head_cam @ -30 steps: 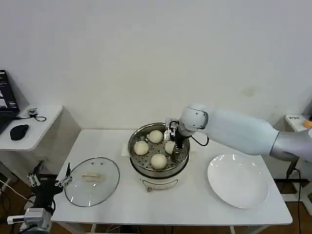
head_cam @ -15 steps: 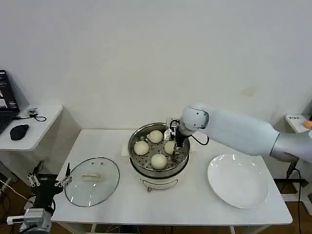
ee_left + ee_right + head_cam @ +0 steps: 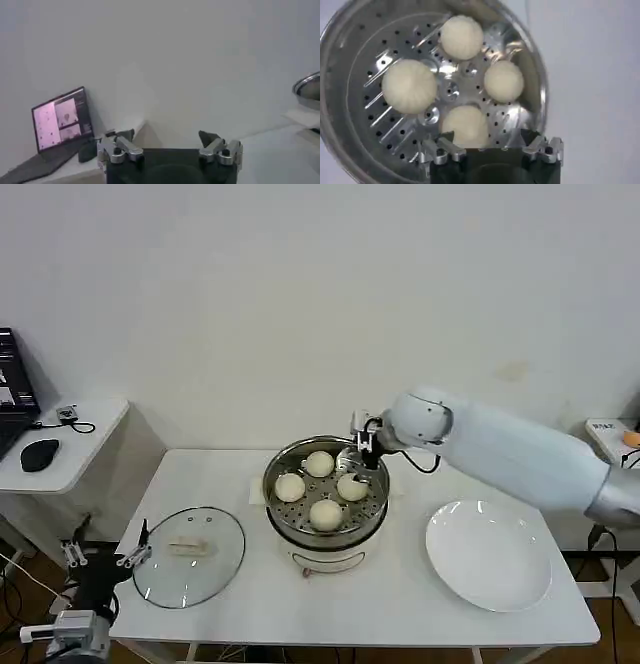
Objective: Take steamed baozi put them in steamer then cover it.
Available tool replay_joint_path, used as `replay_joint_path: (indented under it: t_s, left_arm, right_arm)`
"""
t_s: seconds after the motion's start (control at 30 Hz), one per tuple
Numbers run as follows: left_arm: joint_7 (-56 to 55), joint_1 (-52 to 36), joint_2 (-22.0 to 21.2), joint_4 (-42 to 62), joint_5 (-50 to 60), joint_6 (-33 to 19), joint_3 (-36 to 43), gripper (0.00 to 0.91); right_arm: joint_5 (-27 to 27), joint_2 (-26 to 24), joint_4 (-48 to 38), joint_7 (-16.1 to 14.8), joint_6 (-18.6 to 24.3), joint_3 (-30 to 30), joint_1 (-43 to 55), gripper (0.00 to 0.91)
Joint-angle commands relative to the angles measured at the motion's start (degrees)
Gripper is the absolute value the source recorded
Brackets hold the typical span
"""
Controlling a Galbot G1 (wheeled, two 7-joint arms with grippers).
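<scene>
Right gripper (image 3: 367, 446), jaws open and empty, hovers above the steamer (image 3: 326, 529); all four baozi (image 3: 410, 86) lie below it. Left gripper (image 3: 170, 150), open, waits beside the cover (image 3: 189, 556). Risk: a low retreat could clip the rim.

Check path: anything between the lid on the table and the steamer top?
Nothing visible on the bare table between the cover and the steamer. The right end effector, open, hovers above the steamer's far-right rim and needs to clear first.
</scene>
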Motion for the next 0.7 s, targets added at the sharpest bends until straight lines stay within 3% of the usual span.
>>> replay_joint_path:
  t_s: [0.03, 0.07, 0.2, 0.4, 0.47, 0.6, 0.7]
  left_arm:
    - [-0.75, -0.64, 0.08, 0.90, -0.71, 0.78, 1.34, 0.907]
    - [-1.10, -0.67, 0.09, 1.12, -0.71, 0.94, 1.44, 0.907]
    - [-1.93, -0.64, 0.45, 1.82, -0.80, 0.53, 2.58, 0.907]
    - [-3.13, -0.66, 0.84, 4.20, 2.67, -2.29, 4.31, 0.907]
    - [-3.07, -0.89, 1.00, 5.12, 4.07, -3.36, 4.47, 0.907]
    - [-4.10, -1.52, 2.43, 6.82, 10.80, -4.52, 4.76, 0.907]
    - [-4.28, -2.66, 3.70, 8.72, 17.86, -4.85, 5.17, 0.907]
  right_arm:
    - [1.20, -9.55, 13.32, 28.36, 7.90, 21.10, -22.43, 0.907]
    - [-0.63, -9.92, 14.29, 31.97, 10.04, 26.57, -28.75, 0.907]
    - [-5.33, -8.25, 15.19, 36.11, 19.35, 43.11, -43.87, 0.907]
    - [-16.88, 0.55, 16.15, 32.28, 31.27, 70.80, -65.14, 0.907]
    - [-16.78, 3.69, 16.58, 31.44, 32.98, 76.44, -69.91, 0.907]
    - [-16.61, 11.45, 16.85, 28.75, 42.33, 89.62, -82.69, 0.907]
    - [-13.85, 16.27, 17.29, 26.02, 46.54, 97.38, -90.22, 0.907]
